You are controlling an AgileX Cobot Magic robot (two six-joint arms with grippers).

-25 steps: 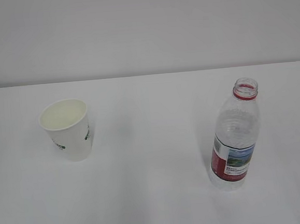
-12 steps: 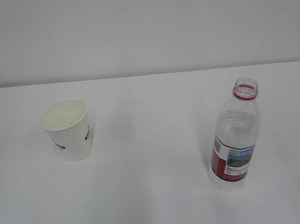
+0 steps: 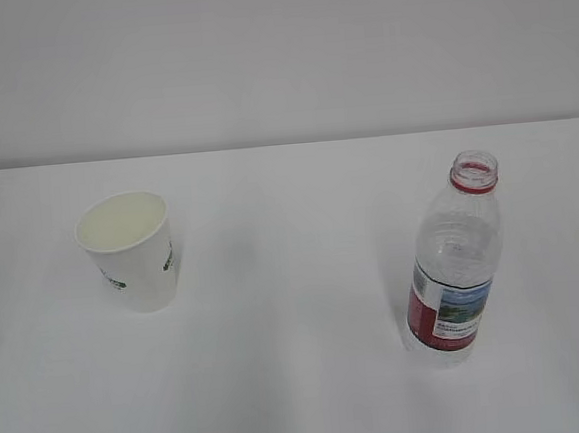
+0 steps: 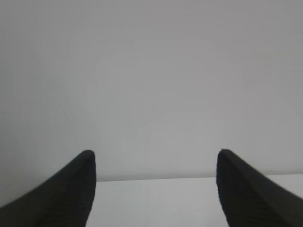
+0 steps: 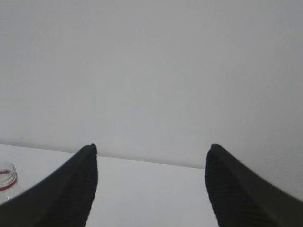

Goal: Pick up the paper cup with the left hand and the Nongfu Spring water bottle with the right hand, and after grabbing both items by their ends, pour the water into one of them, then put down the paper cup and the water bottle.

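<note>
The white paper cup (image 3: 130,251) stands upright on the left of the white table (image 3: 284,277), its cream inside showing. On the right stands the Nongfu Spring water bottle (image 3: 454,264), uncapped, with a red neck ring and a red-and-white label. Whether water is in it I cannot tell. Neither arm shows in the exterior view. My left gripper (image 4: 155,153) is open, only table and wall between its black fingers. My right gripper (image 5: 151,147) is open too. The bottle's mouth (image 5: 6,175) peeks in at the lower left edge of the right wrist view, left of the fingers.
A plain grey wall (image 3: 277,57) rises behind the table's far edge. Nothing else stands on the table in these views.
</note>
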